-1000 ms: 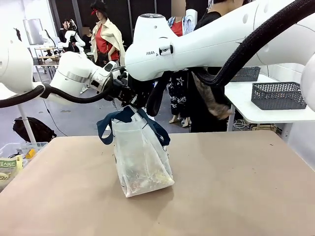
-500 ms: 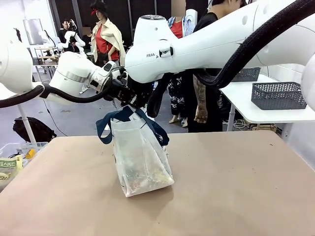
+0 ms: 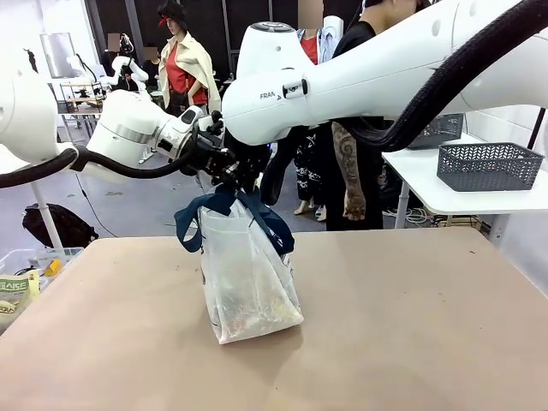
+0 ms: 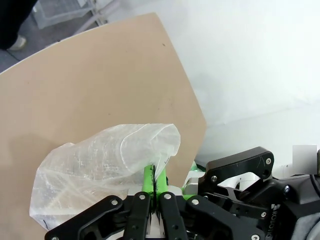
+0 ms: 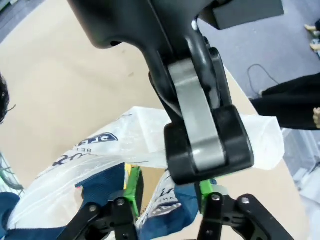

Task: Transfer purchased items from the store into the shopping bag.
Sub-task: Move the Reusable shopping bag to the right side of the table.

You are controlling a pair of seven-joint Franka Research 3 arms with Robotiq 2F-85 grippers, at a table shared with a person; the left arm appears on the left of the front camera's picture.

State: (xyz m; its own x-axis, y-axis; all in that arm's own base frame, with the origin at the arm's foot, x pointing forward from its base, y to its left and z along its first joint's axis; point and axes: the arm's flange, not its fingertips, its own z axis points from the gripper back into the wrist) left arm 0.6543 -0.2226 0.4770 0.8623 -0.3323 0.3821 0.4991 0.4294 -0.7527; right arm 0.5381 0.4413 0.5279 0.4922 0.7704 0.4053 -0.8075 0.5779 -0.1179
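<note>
Left tool is pinched together on the rim of the tall translucent white plastic shopping bag, while the right tool, fingers apart, straddles the bag's dark navy strap handles. That bag stands mid-left on the tan bench.

Both arms are glossy white, rounded shells, the right one lettered "FRA" in dark print near a joint. A black ribbed cable runs along each. The grippers are black with silver screws and green pads (one carries faint white ROBOTIQ lettering). The person wears black.
</note>
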